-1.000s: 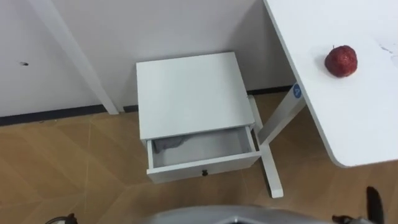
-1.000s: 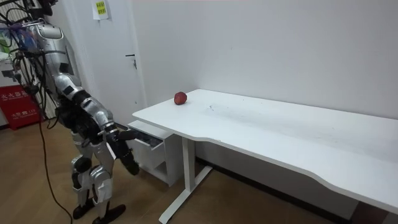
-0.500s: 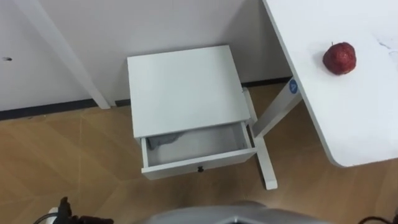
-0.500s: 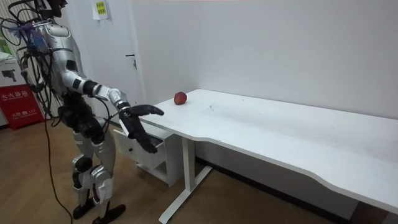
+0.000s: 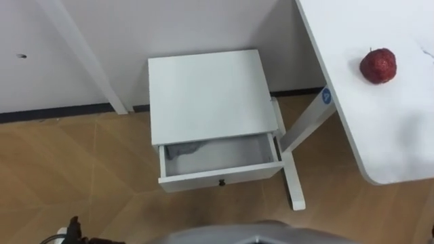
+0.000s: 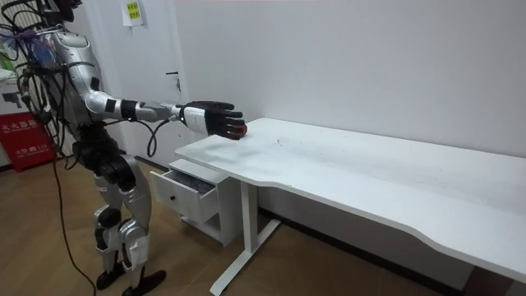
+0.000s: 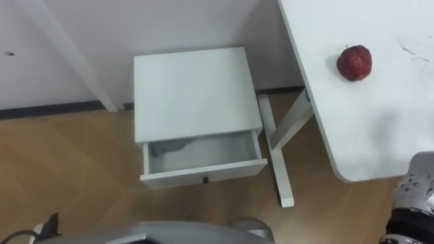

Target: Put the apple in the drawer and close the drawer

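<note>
Here the right hand is stretched out with relaxed fingers, holding nothing, beside the apple on the table at upper right.
In the room view its fingers half cover the apple. The drawer at centre stands open, its back hidden under the cabinet top. Whether the left hand, cut off at the lower-left edge, is clenched cannot be told.
</note>
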Controlling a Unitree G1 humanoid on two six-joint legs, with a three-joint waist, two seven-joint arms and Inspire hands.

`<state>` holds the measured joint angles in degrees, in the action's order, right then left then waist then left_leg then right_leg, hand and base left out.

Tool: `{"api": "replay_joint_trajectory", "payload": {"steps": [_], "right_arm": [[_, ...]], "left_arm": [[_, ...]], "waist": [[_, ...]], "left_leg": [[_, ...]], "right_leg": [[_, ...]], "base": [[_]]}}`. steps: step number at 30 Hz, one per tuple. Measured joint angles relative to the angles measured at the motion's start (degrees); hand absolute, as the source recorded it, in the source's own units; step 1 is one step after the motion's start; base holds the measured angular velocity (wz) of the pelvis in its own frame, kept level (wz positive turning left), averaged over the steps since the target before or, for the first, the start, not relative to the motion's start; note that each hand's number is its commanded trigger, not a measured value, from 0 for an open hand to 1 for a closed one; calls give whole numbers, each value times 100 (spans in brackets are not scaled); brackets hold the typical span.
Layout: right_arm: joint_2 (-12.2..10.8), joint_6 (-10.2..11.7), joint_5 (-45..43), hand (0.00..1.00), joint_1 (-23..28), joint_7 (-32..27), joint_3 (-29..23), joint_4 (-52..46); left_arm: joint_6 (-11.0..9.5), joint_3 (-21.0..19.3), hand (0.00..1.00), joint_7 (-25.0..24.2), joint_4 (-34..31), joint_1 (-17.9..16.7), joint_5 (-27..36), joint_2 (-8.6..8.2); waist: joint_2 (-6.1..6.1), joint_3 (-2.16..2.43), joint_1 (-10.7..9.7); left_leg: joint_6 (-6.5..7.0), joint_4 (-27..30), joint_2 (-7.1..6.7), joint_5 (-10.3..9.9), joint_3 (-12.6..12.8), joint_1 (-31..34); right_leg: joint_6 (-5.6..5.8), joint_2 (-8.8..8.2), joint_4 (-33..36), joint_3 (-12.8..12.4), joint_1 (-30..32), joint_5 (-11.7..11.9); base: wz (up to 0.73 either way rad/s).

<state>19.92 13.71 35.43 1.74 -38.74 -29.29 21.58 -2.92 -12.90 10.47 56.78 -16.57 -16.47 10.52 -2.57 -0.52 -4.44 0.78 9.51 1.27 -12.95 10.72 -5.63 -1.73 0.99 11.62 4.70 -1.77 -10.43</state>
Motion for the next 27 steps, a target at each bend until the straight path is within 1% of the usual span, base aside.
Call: {"api": "replay_joint_trajectory", "payload": {"steps": [1, 2, 3, 6, 9, 10, 12, 13, 15, 18, 19, 21, 25, 27], "right_arm": [[27, -36, -2, 0, -1, 35, 58, 0], [69, -130, -67, 0, -27, 125, 159, 0], [78, -181, -271, 0, -33, 237, 225, 0], [112, -269, -593, 0, -35, 540, 343, 1], [206, -271, -667, 0, -45, 785, 501, 1], [238, -271, -683, 0, -49, 837, 563, 9], [255, -276, -935, 0, -72, 1130, 628, 51], [271, -277, -987, 0, -88, 1198, 672, 85], [438, -327, -1083, 0, -226, 1522, 954, 343], [617, -390, -1093, 0, -390, 1911, 1205, 740], [640, -409, -1101, 0, -405, 1968, 1242, 797], [674, -518, -1188, 0, -406, 2224, 1246, 959], [687, -568, -1344, 0, -406, 2504, 1292, 984], [738, -570, -1538, 0, -407, 2648, 1430, 985]], "left_arm": [[0, 7, 0, 0, -3, -3, -2, 2], [5, 15, 0, -1, -20, -11, -11, 6], [8, 16, 0, -18, -20, -44, -44, 26], [9, 13, 0, -126, -19, -73, -178, 89], [7, 24, 0, -155, -20, -65, -181, 127], [7, 38, 0, -168, -20, -66, -180, 142], [6, 147, 0, -272, -41, -67, -180, 212], [6, 189, 0, -277, -41, -71, -178, 220], [6, 323, 0, -328, -47, -74, -179, 221], [3, 450, 0, -340, -61, -68, -176, 227], [3, 452, 0, -340, -61, -67, -176, 230], [5, 451, 0, -344, -61, -76, -178, 253], [38, 450, 0, -386, -39, -121, -181, 291], [50, 450, 0, -397, -38, -116, -184, 310]], "waist": [[-6, 1, 7], [-16, 18, 13], [-16, 17, 20], [-45, 25, 34], [-85, 30, 63], [-69, 40, 72], [-141, -2, 70], [-153, -4, 74], [-174, -13, 79], [-174, -11, 110], [-175, -10, 132], [-186, -3, 183], [-195, -3, 200], [-207, -2, 207]], "left_leg": [[0, 0, 0, 0, 0, 1], [-1, -1, 0, 1, 0, 14], [-2, 0, 0, 2, -1, 21], [-2, -3, 2, 3, -1, 23], [-2, -16, 4, 3, -10, 23], [-2, -16, 8, 3, -14, 19], [-3, -17, 10, 3, -22, -3], [-2, -17, 10, 3, -21, -5], [-2, -16, 16, 2, -10, -9], [-2, -14, 21, 3, -9, -9], [-2, -12, 21, 3, -8, -9], [-2, -8, 22, 3, -7, -21], [-2, -1, 28, 3, -31, -25], [-2, 8, 26, 3, -53, -12]], "right_leg": [[0, -1, -7, 2, 21, -1], [-1, -2, -7, 0, 64, -2], [-1, 0, -1, 3, 69, -2], [-3, 1, 6, 7, 65, 0], [-2, 5, 6, 4, 41, 0], [-2, 3, 6, 18, 30, 1], [-4, 2, -8, 35, -14, 4], [-4, -1, -8, 36, -18, 4], [-2, -20, -10, 36, -20, 6], [1, -66, -9, 58, -20, 8], [2, -67, -8, 57, -18, 8], [4, -67, -5, 67, -31, 9], [2, -67, -1, 91, -47, 10], [1, -70, 3, 110, -42, 11]], "base": [[0], [0], [0], [0], [0], [0], [2], [0], [0], [0], [0], [0], [2], [4]]}}
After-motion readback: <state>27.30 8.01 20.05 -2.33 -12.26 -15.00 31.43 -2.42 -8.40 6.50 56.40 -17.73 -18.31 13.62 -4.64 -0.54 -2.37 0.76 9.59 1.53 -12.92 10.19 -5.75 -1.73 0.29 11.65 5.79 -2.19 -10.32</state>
